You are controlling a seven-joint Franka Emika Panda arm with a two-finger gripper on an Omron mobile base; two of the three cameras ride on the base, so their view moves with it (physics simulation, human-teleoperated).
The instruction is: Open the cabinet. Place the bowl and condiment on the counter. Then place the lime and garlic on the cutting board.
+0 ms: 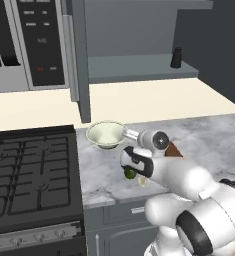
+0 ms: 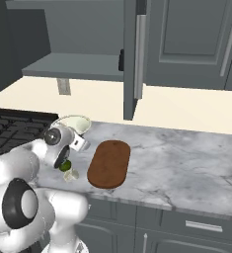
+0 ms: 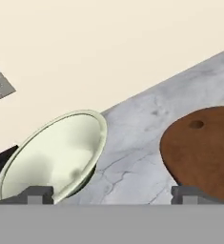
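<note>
**Bowl down on the counter, condiment next on the shelf**

Your gripper (image 3: 111,198) hangs with its fingertips (image 3: 35,194) spread wide and nothing between them, just above the marbled counter (image 1: 209,137). The pale bowl (image 1: 106,134) sits on that counter beside the stove top (image 1: 31,172), touching neither finger in the hand view; it lies at about 9 o'clock from the gripper there, with the cutting board (image 3: 204,152) at about 3 o'clock.

The cabinet (image 1: 81,60) stands open. The condiment (image 1: 176,57), a small dark shaker, is upright on the shelf near its front edge, at roughly 1 o'clock from the bowl in the left base view. The lime (image 1: 130,173) and, just beside it, a pale lump that is probably the garlic (image 1: 143,181) rest on the counter near its front edge, partly hidden by your arm; neither is on the board yet.

With the bowl placed, the condiment looks like your step in hand. Lift straight up clear of the bowl's flared rim before you swing, so you don't tip it. Mind the open door's edge as you rise. Approach the shaker level, with the jaws either side of its body, not its narrower cap, and close gently: it is light and may topple backwards.
</note>
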